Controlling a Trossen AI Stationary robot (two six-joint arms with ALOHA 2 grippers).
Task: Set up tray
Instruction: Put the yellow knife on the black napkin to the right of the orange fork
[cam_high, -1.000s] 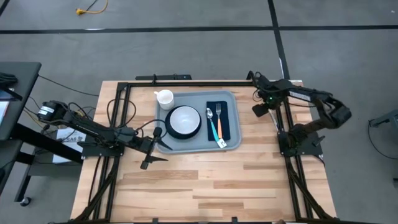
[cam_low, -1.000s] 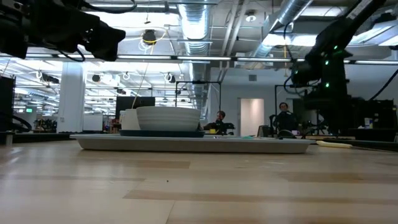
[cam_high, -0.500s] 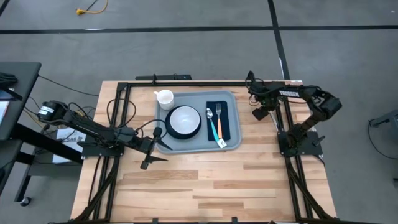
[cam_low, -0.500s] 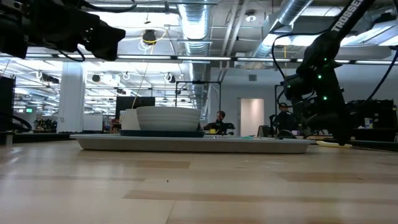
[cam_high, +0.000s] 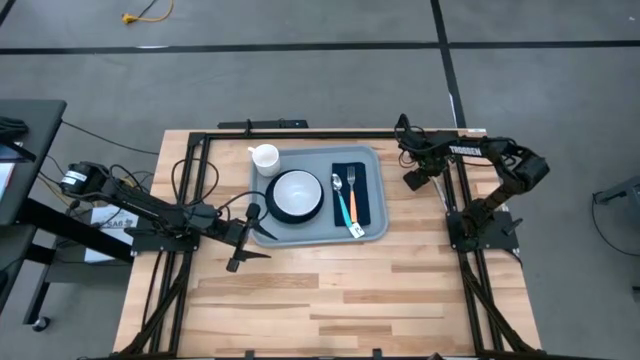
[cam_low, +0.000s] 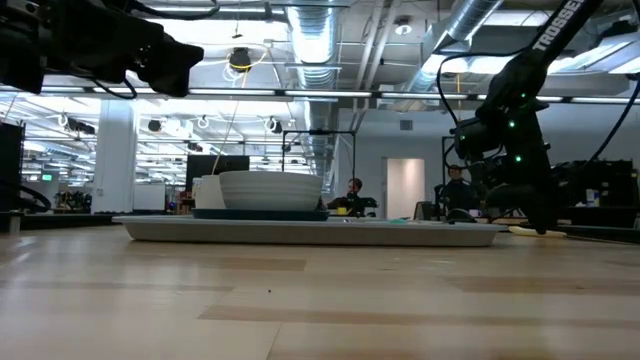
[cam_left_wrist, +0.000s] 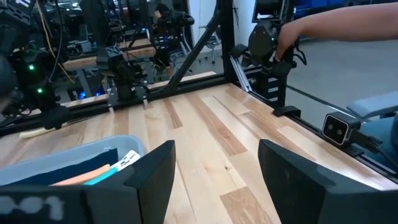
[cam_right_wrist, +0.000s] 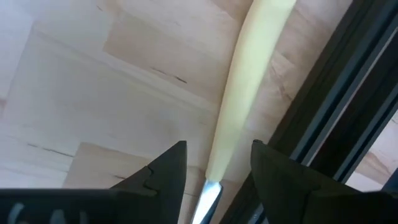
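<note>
The grey-blue tray (cam_high: 318, 228) lies at the table's far middle. On it are a white bowl (cam_high: 297, 190) on a dark plate, and a navy napkin (cam_high: 362, 196) bearing a colour-handled spoon and fork. A knife with a cream handle (cam_right_wrist: 249, 93) lies flat on the wood right of the tray, beside the black frame rail. My right gripper (cam_high: 413, 180) points down over it, open, one finger on each side of the handle near the blade (cam_right_wrist: 208, 194). My left gripper (cam_left_wrist: 214, 180) hangs level and open by the tray's near-left corner (cam_high: 262, 236).
A white cup (cam_high: 264, 158) stands in the tray's far-left corner. Black frame rails (cam_high: 462, 215) run along both table sides. A person's arm (cam_left_wrist: 336, 25) reaches in beyond the table's edge. Bare wood (cam_high: 330, 290) fills the near half.
My right gripper has sunk toward the table beside the right frame rail and tipped more steeply downward. It is still moving slowly. Its fingers have kept the same gap.
</note>
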